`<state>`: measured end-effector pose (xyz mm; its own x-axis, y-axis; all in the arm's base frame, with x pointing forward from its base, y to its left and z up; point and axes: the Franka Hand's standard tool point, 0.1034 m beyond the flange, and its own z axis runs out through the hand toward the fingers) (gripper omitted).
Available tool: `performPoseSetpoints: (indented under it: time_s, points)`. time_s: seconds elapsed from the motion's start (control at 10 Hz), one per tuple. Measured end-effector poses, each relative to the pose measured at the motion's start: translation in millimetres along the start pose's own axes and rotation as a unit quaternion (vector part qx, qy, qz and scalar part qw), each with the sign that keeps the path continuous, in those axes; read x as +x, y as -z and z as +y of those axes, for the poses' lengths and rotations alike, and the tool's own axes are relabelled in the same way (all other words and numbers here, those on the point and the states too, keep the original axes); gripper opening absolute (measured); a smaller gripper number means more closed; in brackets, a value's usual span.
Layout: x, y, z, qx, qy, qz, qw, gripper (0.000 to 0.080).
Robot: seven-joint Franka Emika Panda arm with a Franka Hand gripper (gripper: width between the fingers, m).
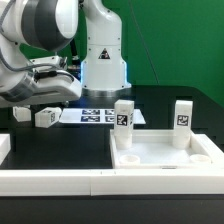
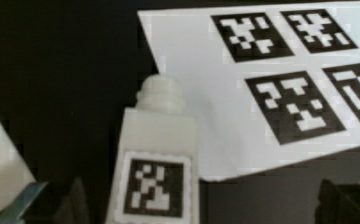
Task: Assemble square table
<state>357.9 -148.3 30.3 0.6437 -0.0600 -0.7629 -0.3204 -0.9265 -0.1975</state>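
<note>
The white square table top (image 1: 165, 157) lies at the exterior view's right with two white tagged legs standing upright on it, one (image 1: 123, 118) at its far-left corner and one (image 1: 183, 115) further right. A third leg (image 1: 45, 117) lies flat on the black table, also seen in the wrist view (image 2: 154, 165) with its tag up. My gripper (image 1: 48, 100) hovers just above this leg; in the wrist view the gripper (image 2: 203, 205) is open, its dark fingertips (image 2: 61, 200) wide apart on either side of the leg and not touching it.
The marker board (image 1: 95, 115) lies just beside the lying leg, also in the wrist view (image 2: 275, 80). Another white tagged part (image 1: 20, 112) lies at the exterior view's left. Low white border rails (image 1: 60, 182) run along the front and left.
</note>
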Motion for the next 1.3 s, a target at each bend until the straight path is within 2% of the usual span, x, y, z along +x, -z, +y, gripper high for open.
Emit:
performPoseSetpoints:
  time_s: [0.3,0.5,0.9,1.1,1.2,1.3]
  points:
    - [0.5,-2.2,1.0,-0.001,-0.001,-0.003,1.000,0.0649]
    - [7.3,-13.3,8.4,-0.005,-0.006,-0.017,1.000,0.0649]
    - [11.7,-20.9,8.6,-0.007,-0.011,-0.031,0.999,0.0649]
    - [11.7,-21.1,8.6,-0.007,-0.011,-0.031,0.999,0.0387]
    - [11.7,-21.1,8.7,-0.007,-0.011,-0.031,0.999,0.0387]
    - [11.6,-21.2,8.6,-0.007,-0.011,-0.031,0.999,0.0284]
